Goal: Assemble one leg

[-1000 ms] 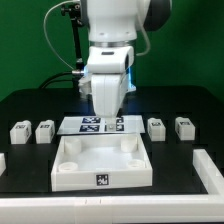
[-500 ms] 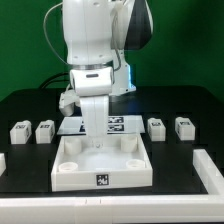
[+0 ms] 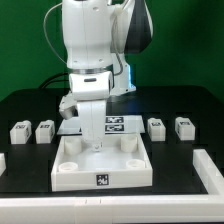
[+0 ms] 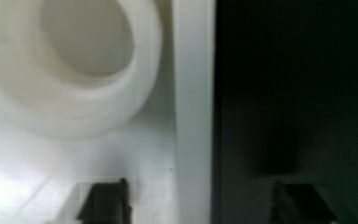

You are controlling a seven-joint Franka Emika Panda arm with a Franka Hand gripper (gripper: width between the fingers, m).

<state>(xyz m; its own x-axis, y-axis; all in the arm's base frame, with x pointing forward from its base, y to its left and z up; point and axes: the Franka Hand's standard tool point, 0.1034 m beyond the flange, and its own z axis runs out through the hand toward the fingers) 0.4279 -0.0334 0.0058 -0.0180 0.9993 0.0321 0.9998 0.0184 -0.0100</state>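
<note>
White plastic tray point(image 3: 100, 172) is sitting at the front of the black desk point(image 3: 30, 155), its visible corner sockets point(image 3: 130, 152) lying empty. At the middle of its far side, the gripper point(image 3: 93, 138) is hanging low with jaws spread, grasping nothing; one fingertip point(image 4: 101, 200) is riding just inside the tray's rim beside a round socket point(image 4: 87, 50), the other over bare desk. Beyond, four legs point(image 3: 155, 127) are waiting in a row flanking the marker board point(image 3: 118, 124), the leg point(image 3: 44, 131) nearest the gripper untouched. Closing squarely across the rim, without tilting the tray, is looking like the careful move.
</note>
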